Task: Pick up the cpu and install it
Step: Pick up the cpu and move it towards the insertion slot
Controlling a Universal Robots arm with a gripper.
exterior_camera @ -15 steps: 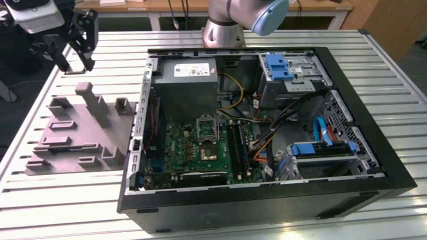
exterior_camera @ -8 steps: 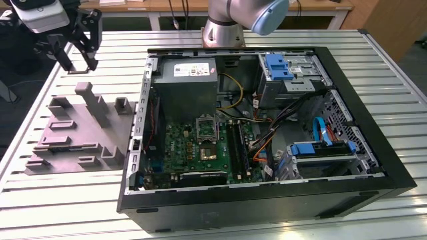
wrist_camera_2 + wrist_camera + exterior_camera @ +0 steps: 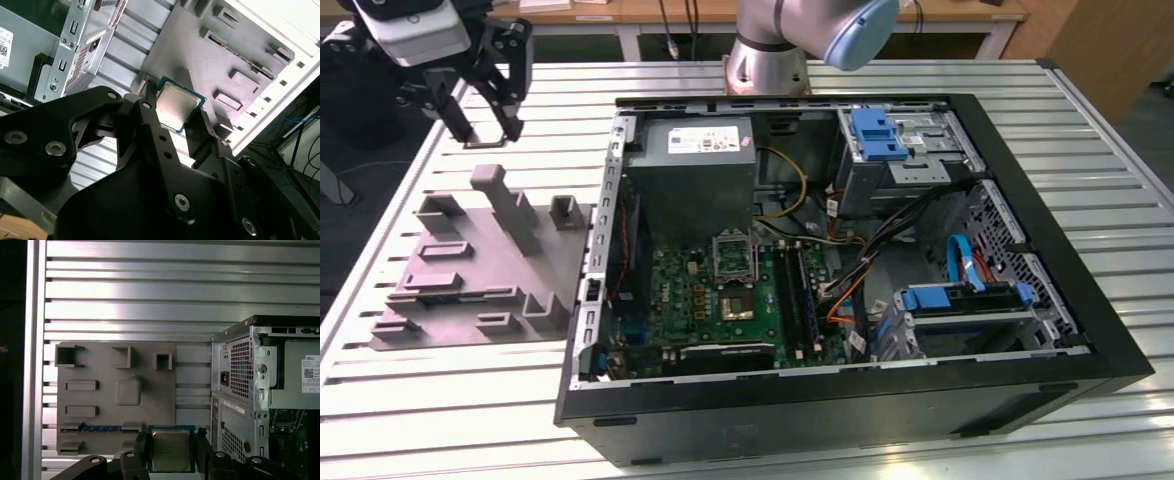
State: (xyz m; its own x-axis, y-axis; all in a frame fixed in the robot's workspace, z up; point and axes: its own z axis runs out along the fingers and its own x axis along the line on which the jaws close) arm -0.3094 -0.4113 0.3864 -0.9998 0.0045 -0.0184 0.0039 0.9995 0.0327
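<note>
The cpu (image 3: 171, 450) is a small, thin, square chip with a pale silvery metal top framed by a narrow green-blue border. The tool (image 3: 171, 435) grips it by two opposite edges, and its other two edges are free. It sits flat between those sides, with the metal top turned toward both wrist cameras. In the second wrist view the cpu (image 3: 177, 104) looks tilted like a diamond, one corner pointing away from the tool (image 3: 176, 99). Behind it lies the grey moulded tray (image 3: 100, 365).
</note>
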